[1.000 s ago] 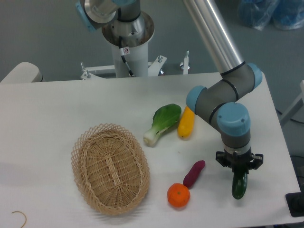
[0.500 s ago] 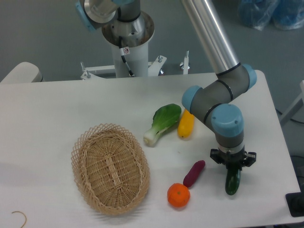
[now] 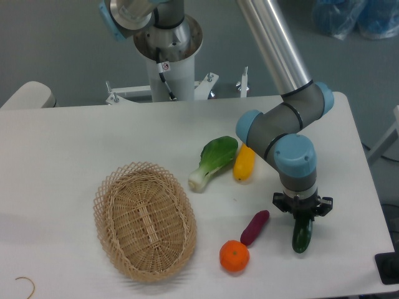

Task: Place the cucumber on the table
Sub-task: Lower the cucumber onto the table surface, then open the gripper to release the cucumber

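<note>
1. A white table [image 3: 75, 149] with rounded corners fills most of the view, set against a grey floor, with the arm's white pedestal standing behind its far edge.
2. The gripper [image 3: 302, 212] hangs over the near right part of the table, pointing straight down from the blue-capped wrist joint above it.
3. Its fingers are closed around the far end of the cucumber [image 3: 301, 235]; the dark fingers sit on either side of it, and that end is hidden between them.
4. The cucumber sticks out nearly level from the gripper, its long axis close to vertical in the picture, with the free rounded end pointing towards the table's near edge.
5. Whether that free end touches the tabletop or hangs just above it cannot be told from this view.
6. Just to the left of the gripper lies a small purple tuber [image 3: 254, 227], slanted, its upper end nearer the gripper.
7. Left of the gripper and nearer the camera, beside the tuber's lower end, sits an orange [image 3: 234, 256].
8. Behind the gripper and to its left, a yellow squash [image 3: 244, 163] lies partly behind the arm's elbow, with a bok choy [image 3: 212, 161] just beside it.
9. Far to the gripper's left rests an oval wicker basket [image 3: 144, 219], well apart from the cucumber.
</note>
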